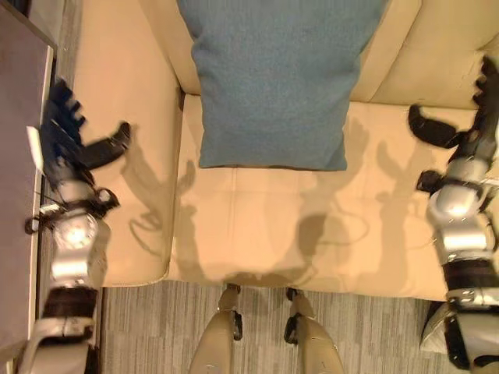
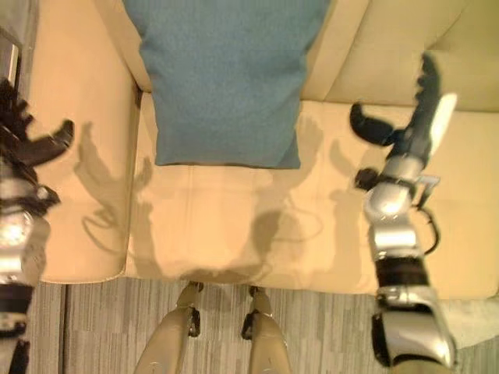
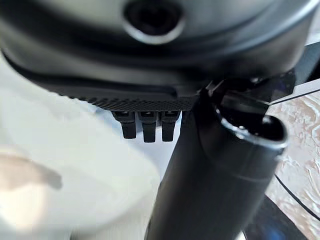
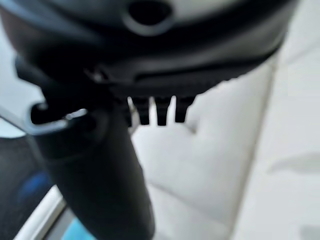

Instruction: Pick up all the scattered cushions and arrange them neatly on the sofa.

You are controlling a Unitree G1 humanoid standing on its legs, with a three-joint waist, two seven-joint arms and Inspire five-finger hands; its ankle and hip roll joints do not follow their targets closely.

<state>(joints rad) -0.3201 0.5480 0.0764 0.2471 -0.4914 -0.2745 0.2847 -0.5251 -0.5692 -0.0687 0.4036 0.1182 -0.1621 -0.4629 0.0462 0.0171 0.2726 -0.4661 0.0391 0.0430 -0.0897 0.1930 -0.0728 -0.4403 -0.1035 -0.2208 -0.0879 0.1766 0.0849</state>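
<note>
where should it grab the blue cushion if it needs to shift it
Probably by the two lower corners of the blue cushion, one hand from each side. It leans against the sofa backrest with its bottom edge on the seat, so those corners are exposed. The left hand and right hand are open and already flank it.
</note>
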